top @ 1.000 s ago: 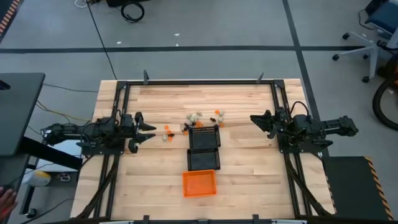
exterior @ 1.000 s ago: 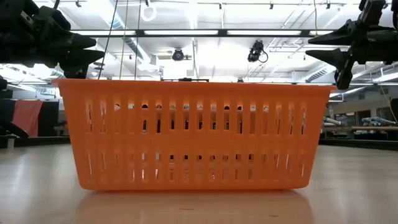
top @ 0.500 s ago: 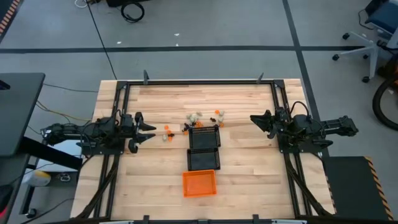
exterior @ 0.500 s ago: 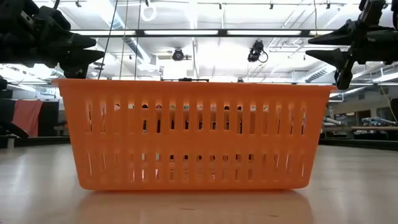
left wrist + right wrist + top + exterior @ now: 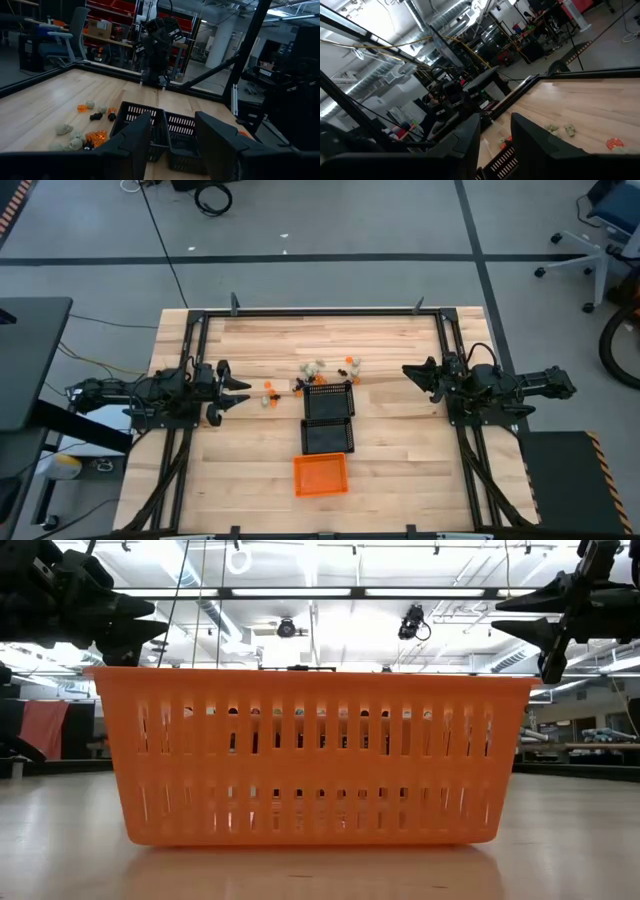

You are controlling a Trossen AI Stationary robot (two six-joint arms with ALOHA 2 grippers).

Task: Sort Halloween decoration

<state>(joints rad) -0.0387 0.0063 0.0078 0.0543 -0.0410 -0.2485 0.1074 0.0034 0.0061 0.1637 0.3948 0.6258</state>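
The table (image 5: 390,350) filled the middle of the high view, light wood with a dark frame round it. The left arm sat at the frame's left edge, its gripper (image 5: 238,392) up off the wood with fingers parted and nothing between them. The right arm was at the right edge, its gripper (image 5: 411,373) also raised, fingers a bit apart and empty.

Down the center of the frame ran three baskets in a column: two black mesh baskets (image 5: 329,418) touching each other, then the orange basket (image 5: 320,474) just below them. In the low view that orange one blocked almost everything.

The decorations (image 5: 318,368) lay scattered just above and to the upper left of the top mesh basket, a loose bunch of orange, cream and black bits on the bare wood.
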